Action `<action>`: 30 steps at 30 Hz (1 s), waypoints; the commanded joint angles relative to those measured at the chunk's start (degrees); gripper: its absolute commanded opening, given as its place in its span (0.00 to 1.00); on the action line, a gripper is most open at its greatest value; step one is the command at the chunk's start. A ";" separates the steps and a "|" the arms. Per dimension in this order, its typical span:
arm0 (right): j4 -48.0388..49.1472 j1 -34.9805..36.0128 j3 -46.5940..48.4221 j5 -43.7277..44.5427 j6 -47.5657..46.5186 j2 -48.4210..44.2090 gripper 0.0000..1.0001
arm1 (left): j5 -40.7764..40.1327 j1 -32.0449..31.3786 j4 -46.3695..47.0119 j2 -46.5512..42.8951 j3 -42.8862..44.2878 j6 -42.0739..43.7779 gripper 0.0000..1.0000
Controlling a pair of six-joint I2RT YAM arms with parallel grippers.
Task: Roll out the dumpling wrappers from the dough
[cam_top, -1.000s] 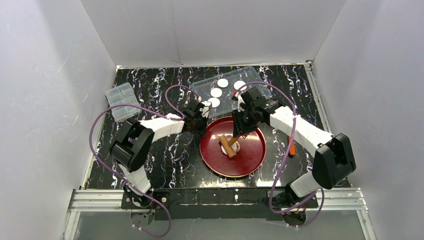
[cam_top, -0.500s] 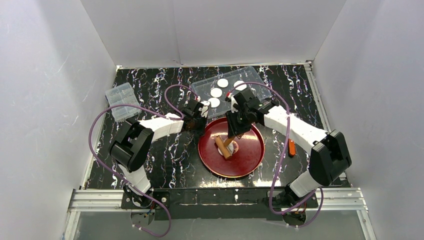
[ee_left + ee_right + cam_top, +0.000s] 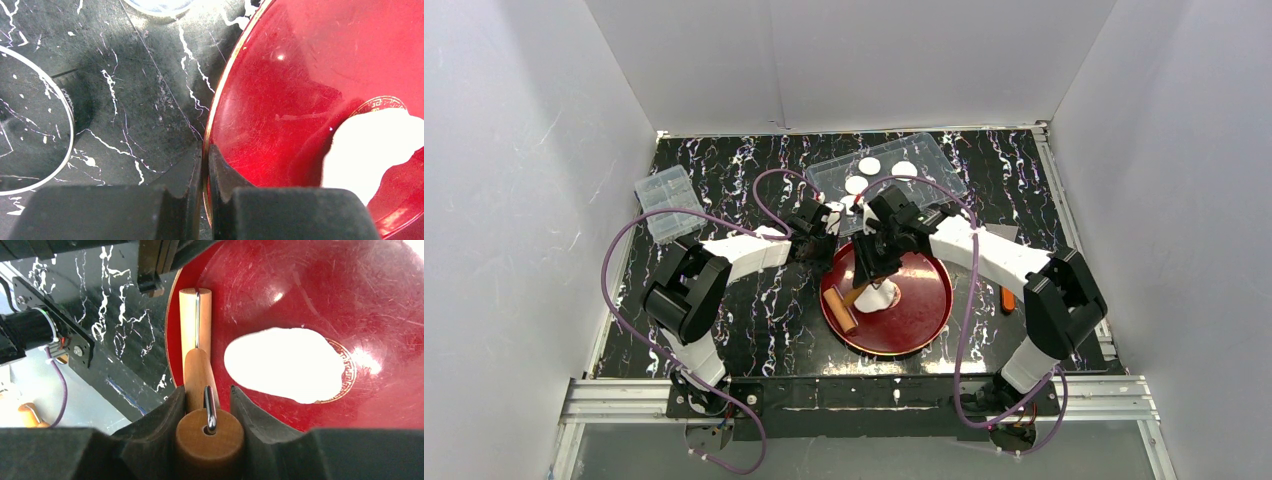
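Wooden rolling pin [image 3: 197, 365] is gripped by its handle in the partly closed right tool [image 3: 208, 396], for pushing | flattened dough [image 3: 285, 365] is seen just ahead-right of that tool, on red plate [image 3: 350, 290] | plate rim is pinched in shut left tool [image 3: 205, 155], likely for steadying.

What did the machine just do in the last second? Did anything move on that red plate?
The right fingers, gripping the wooden roller by its handle, swept to the robot's left. The roller rolled off the dough to the left rim of the red plate, leaving the dough uncovered and flattened. Nothing was grasped or released. The left fingers stayed shut on the plate's rim; plate and wrapper tray kept their places.
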 commanded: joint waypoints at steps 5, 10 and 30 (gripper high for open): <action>-4.96 2.51 -3.69 7.91 -3.65 5.64 0.01 | -2.89 0.00 -4.18 0.04 -0.85 1.79 0.00; -6.74 2.55 -0.67 5.16 -3.88 2.75 0.01 | -3.03 0.00 -4.22 0.12 -0.79 1.77 0.00; -16.30 -1.17 12.18 2.36 -7.10 -11.15 0.01 | -2.69 0.00 -4.41 0.65 -0.29 2.18 0.00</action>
